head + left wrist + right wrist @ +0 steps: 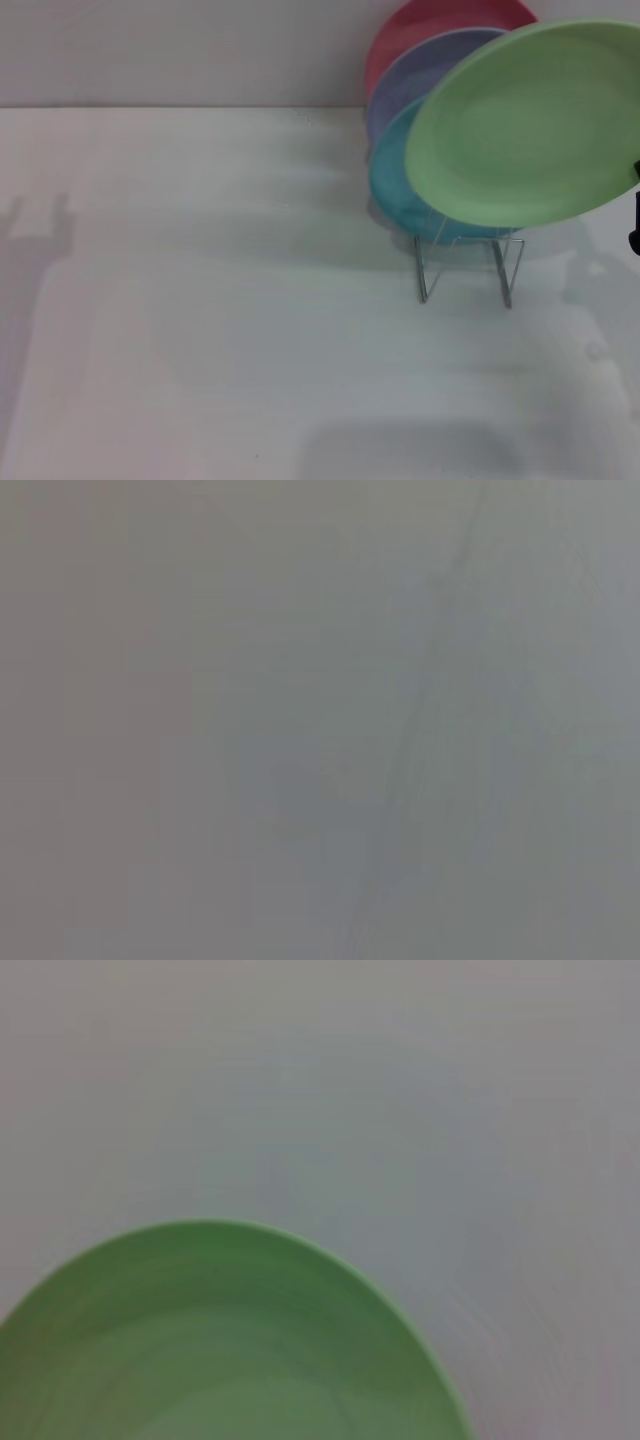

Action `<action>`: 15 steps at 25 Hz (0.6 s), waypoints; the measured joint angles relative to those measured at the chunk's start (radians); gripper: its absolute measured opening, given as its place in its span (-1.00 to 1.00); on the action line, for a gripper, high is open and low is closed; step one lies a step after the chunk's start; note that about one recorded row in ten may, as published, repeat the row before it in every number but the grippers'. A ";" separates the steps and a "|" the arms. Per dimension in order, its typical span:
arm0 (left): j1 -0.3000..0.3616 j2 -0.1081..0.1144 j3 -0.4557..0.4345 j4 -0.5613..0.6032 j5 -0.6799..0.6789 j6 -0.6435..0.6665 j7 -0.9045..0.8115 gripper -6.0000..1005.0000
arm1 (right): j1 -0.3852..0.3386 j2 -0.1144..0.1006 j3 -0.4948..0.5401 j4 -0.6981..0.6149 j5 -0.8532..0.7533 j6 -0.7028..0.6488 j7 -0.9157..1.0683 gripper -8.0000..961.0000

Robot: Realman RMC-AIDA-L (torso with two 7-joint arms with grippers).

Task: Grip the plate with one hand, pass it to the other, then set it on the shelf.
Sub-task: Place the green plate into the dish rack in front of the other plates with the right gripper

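Four plates (pixel 520 125) and one wire shelf (pixel 468 268).

Green plate (pixel 520 125) held tilted above the shelf (pixel 468 265).
Turquoise (pixel 392 195), lavender (pixel 405 80) and red plates (pixel 400 35) are racked behind it.

Right pincer (pixel 634 212): only a dark sliver at the far right edge of the head view; finger state hidden.
Left pincer: out of sight everywhere.

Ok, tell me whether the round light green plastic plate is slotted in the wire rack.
No: the plate is still held tilted above the rack.
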 joint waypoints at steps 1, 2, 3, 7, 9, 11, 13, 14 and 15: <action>0.000 0.000 0.000 0.000 0.008 0.000 0.000 0.13 | 0.000 0.000 0.002 0.000 0.000 0.000 0.001 -0.95; 0.000 0.000 0.000 0.000 0.016 0.001 0.000 0.13 | 0.001 0.000 0.003 0.000 0.000 0.000 0.002 -0.95; 0.000 0.000 0.000 0.000 0.023 0.001 0.000 0.13 | 0.001 0.001 0.005 0.000 0.000 0.000 0.003 -0.95; -0.001 0.002 0.000 -0.013 0.044 0.001 -0.001 0.13 | 0.004 0.001 0.013 0.000 0.000 0.000 0.006 -0.95; 0.000 0.002 0.000 -0.022 0.052 0.001 -0.001 0.13 | 0.006 0.001 0.015 -0.001 0.000 0.001 0.007 -0.95; 0.001 0.003 -0.001 -0.025 0.064 0.000 -0.001 0.13 | 0.008 0.001 0.015 -0.001 0.000 0.006 0.007 -0.95; 0.002 0.004 -0.001 -0.028 0.071 0.000 -0.001 0.13 | 0.009 0.001 0.016 -0.002 0.000 0.011 0.007 -0.95; 0.002 0.005 -0.001 -0.030 0.072 0.001 -0.001 0.13 | 0.009 0.001 0.016 -0.002 0.000 0.012 0.005 -0.95; 0.003 0.006 -0.001 -0.033 0.075 0.001 -0.001 0.13 | 0.009 0.001 0.016 -0.001 0.000 0.015 0.003 -0.95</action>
